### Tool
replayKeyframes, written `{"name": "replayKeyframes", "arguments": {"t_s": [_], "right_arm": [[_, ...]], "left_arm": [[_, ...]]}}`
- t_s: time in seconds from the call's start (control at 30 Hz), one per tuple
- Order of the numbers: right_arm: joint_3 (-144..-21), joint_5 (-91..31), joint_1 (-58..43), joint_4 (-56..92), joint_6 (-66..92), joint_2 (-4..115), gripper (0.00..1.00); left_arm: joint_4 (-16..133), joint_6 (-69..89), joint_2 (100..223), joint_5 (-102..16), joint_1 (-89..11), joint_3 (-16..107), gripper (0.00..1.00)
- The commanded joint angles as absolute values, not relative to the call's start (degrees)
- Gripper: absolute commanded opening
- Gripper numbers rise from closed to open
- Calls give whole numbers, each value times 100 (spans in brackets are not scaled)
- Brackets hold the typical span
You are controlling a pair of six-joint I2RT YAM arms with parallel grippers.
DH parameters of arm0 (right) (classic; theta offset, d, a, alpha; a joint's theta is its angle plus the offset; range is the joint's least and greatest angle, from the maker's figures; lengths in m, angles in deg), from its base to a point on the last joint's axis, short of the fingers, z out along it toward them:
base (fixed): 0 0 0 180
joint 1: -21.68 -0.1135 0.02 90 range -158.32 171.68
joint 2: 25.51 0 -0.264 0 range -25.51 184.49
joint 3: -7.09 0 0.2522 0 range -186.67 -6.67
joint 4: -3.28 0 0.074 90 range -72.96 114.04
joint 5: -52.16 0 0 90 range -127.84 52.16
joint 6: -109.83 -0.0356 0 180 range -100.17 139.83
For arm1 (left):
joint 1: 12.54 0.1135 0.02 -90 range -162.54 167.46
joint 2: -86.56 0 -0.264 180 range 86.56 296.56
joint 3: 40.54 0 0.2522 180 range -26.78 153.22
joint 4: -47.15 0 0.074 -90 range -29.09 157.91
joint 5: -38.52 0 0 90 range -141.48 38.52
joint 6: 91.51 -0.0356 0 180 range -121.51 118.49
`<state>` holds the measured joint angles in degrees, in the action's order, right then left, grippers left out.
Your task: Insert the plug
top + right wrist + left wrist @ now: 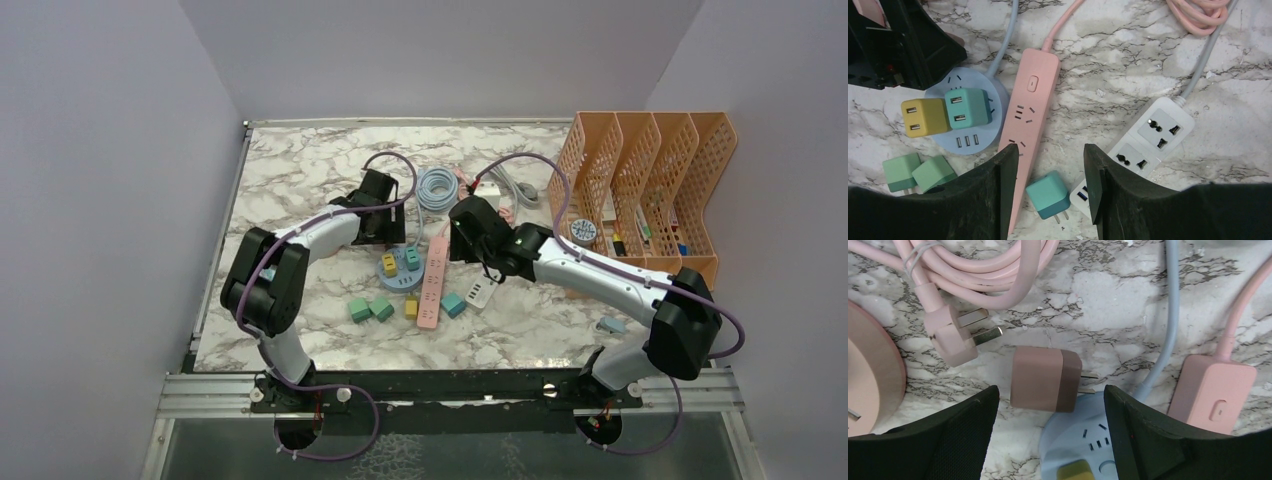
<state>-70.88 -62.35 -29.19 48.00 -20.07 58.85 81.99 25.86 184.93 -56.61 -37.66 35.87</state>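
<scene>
**Marble-patterned table [300, 170] strewn with power strips and cube chargers, the left arm down over a dusty-pink plug.**

The pink plug [1045, 378] lies on its side on the marble. Its two prongs point at the rim of the round blue socket hub [1078, 440], just beside it. It looks light, hard-shelled and smooth, so I'd guess it could skid or twist if pinched off-centre. The flat faces of its body, clear of the prongs, seem the place to take it. The left gripper [1050, 392] straddles it, and its black fingers [968, 430] stand apart with a gap on each side, gripping nothing. Off to the right, the right gripper [1050, 155] hovers over the pink power strip [1028, 110]. Its fingers are partly spread and empty, with a teal cube charger [1048, 195] on the table beneath.
</scene>
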Motion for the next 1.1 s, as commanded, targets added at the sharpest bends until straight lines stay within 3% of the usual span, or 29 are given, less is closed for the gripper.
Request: {"name": "replayKeyframes", "arguments": {"t_s": [0.0,0.1,0.47,0.83,1.07], "right_arm": [[-7074,-6360,-2864,4608,-1600,5813,50],[-7012,-6353,-2836,4536,-1457,5782,50],[-6784,-6131,-2681,4361,-1419,5622,47],[-6756,-5797,-2501,4267,-1419,5486,47],[-7236,-4586,-1888,4262,-906,5450,47]], "left_arm": [[8104,2487,18770,-5807,-3754,3762,79],[8102,2459,18882,-5931,-3758,3803,78],[8099,2391,18927,-6070,-3756,3921,52],[8089,2220,18045,-5883,-3767,4070,50],[7913,1887,17474,-5177,-3767,4073,50]]}}
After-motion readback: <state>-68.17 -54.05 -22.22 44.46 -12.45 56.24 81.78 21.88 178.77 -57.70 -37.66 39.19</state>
